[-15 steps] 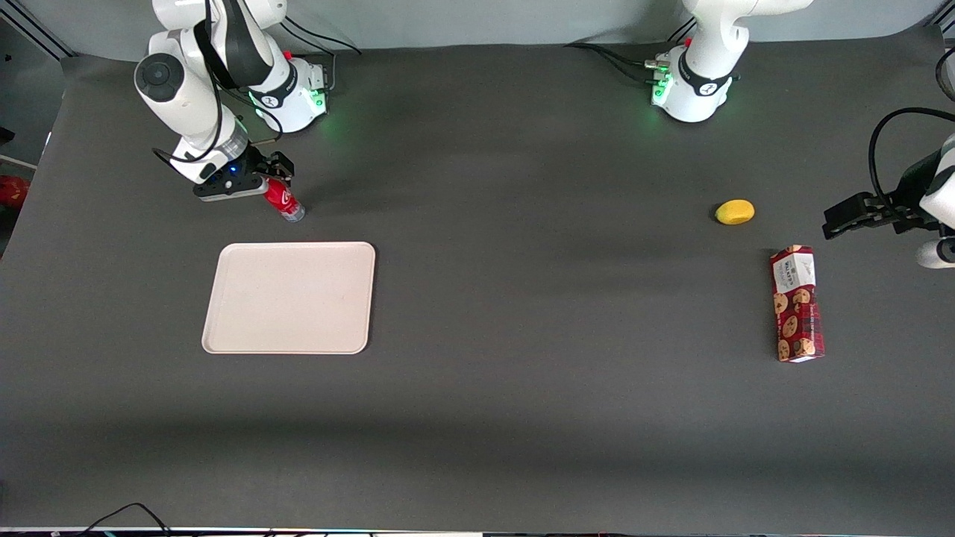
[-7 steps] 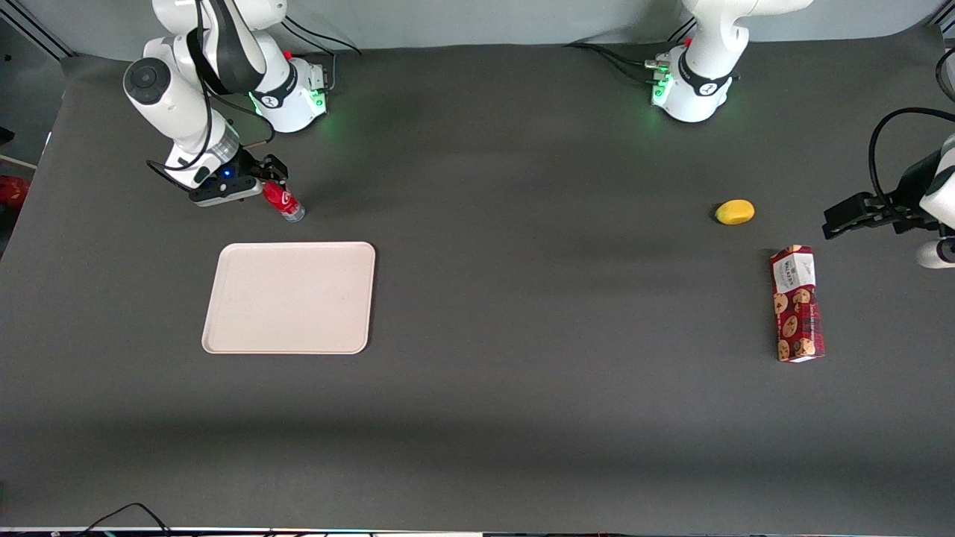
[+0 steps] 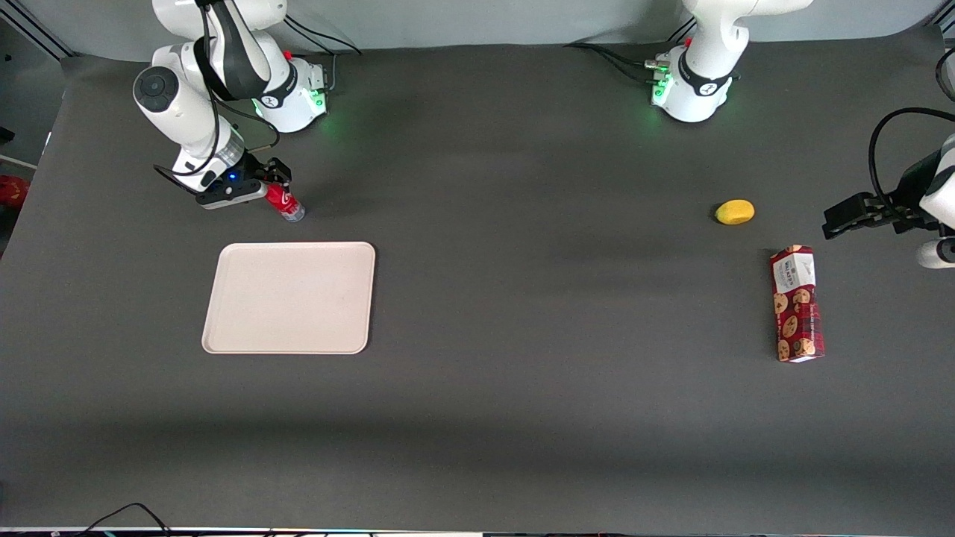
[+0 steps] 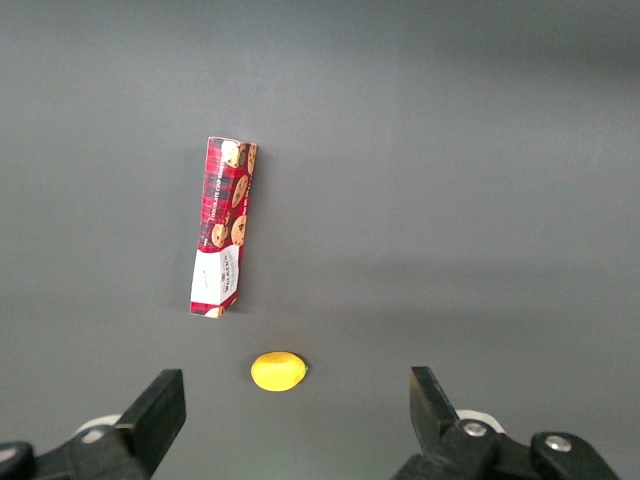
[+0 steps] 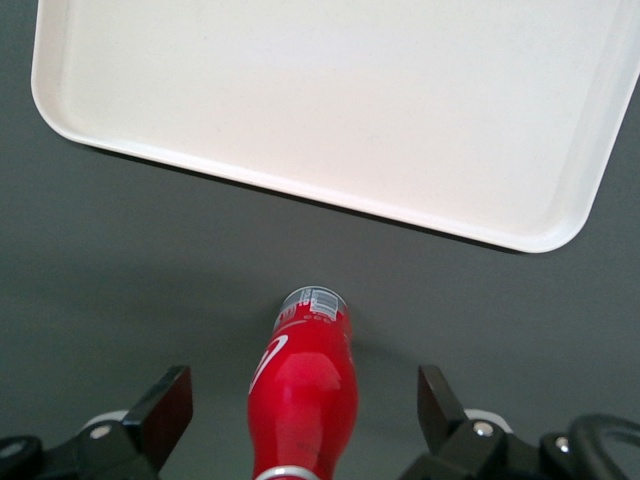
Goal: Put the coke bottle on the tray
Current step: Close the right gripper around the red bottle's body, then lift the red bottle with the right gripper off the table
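Gripper (image 3: 277,181) sat well above the table, at the working arm's end, farther from the front camera than the tray (image 3: 289,297). Wrist view: fingers (image 5: 170,400) spread wide apart, one on each side of the bottle (image 5: 303,395), neither touching it. Nothing gripped.

Bottle (image 3: 285,203) rested on the table just off the tray's (image 5: 330,100) rim, not on it. It lay between the fingers, base end pointing toward the tray, cap end under the gripper and hidden. Whether it stood upright or leaned could not be settled.

Judgement: the long axis ran along the gap between the fingers, so closing would pinch across the narrow body. After the lift, the carry is short, straight toward the front camera onto the tray.
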Tool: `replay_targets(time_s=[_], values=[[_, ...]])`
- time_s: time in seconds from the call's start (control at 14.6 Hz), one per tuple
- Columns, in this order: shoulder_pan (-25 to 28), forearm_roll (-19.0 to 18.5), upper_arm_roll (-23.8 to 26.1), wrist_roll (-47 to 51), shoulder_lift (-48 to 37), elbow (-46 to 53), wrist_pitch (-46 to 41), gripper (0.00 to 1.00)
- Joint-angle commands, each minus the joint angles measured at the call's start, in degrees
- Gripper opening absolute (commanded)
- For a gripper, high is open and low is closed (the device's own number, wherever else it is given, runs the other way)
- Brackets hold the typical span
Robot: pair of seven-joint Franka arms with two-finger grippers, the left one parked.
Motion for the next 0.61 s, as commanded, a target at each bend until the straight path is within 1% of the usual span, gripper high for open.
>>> replay_targets(time_s=[0.0, 0.14, 0.41, 0.55], values=[[-0.3, 1.3, -0.3, -2.0, -3.6, -4.9, 1.4, 1.00], [-0.3, 1.3, -0.3, -1.4, -4.5, -4.9, -0.5, 1.00], [-0.4, 1.6, -0.6, -0.5, -4.5, -4.9, -1.6, 1.00], [-0.4, 1.7, -0.6, 1.6, -4.5, -4.9, -3.2, 1.00]])
